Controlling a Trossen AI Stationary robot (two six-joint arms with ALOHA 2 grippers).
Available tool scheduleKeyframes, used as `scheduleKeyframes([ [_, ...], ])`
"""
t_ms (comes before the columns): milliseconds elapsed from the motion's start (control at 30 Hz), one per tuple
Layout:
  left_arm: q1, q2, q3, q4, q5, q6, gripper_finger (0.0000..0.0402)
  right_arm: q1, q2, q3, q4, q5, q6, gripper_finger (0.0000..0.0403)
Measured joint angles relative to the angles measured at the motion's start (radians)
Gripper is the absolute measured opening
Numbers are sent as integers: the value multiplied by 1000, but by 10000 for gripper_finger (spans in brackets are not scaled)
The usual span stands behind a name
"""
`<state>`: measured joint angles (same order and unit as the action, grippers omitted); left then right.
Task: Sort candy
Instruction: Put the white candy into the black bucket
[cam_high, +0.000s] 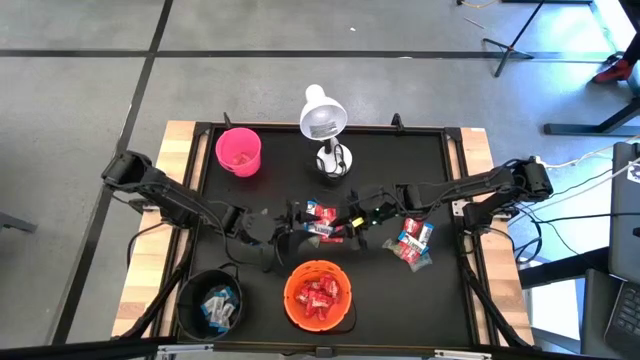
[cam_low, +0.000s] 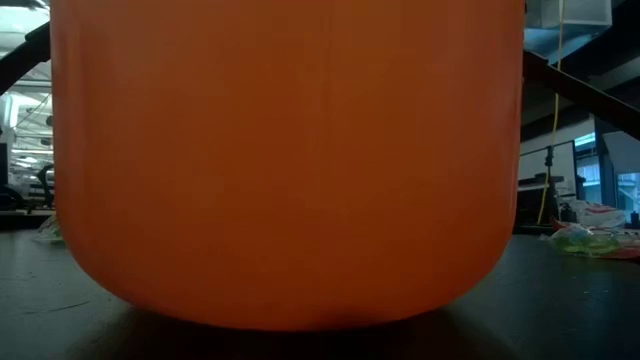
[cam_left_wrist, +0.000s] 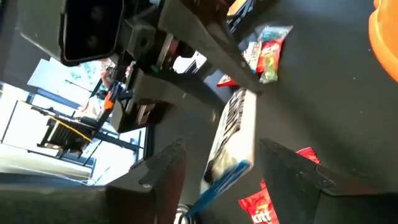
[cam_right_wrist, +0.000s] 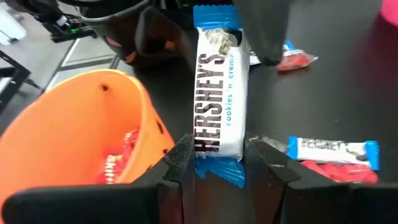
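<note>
A white candy bar with blue ends (cam_right_wrist: 219, 93) hangs in the air between my two grippers, just beyond the orange bowl (cam_high: 318, 295) of red candy. My right gripper (cam_right_wrist: 221, 149), reaching in from the table's right, is shut on it. My left gripper (cam_left_wrist: 221, 149) comes from the left and stands open. Its fingers (cam_left_wrist: 163, 171) flank the bar's other end (cam_left_wrist: 227, 177) without touching it. More candy lies on the table: a few pieces (cam_high: 320, 210) under the grippers and a pile (cam_high: 412, 245) to the right. My right gripper pinches the bar near one blue crimped end (cam_right_wrist: 221, 169), a finger on each long edge. It comes from the table's right, slanting a little downward. The bar sticks out forward along the fingers, clear of the table, its free end between my left gripper's fingers.
A black bowl (cam_high: 212, 305) with blue-and-white candy sits at the near left. A pink cup (cam_high: 238, 150) and a white lamp (cam_high: 322, 120) stand at the far side. The orange bowl's wall (cam_low: 290, 160) fills the low view. Loose wrapped pieces (cam_right_wrist: 333, 152) lie on the dark table.
</note>
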<state>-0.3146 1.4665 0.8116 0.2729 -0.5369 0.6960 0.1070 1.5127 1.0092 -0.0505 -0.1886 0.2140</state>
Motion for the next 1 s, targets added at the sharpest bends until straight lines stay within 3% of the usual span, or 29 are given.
scheduleKeyframes([
  [567, -17, -1, 0, -3, 0, 16, 21, 0, 1, 0, 35, -40, 82, 108],
  [833, -17, -8, 0, -6, -8, 13, 23, -3, 1, 0, 40, -40, 71, 114],
  [1000, -28, -8, 0, -19, -72, -6, 21, -3, 1, 25, 34, -40, 69, 161],
])
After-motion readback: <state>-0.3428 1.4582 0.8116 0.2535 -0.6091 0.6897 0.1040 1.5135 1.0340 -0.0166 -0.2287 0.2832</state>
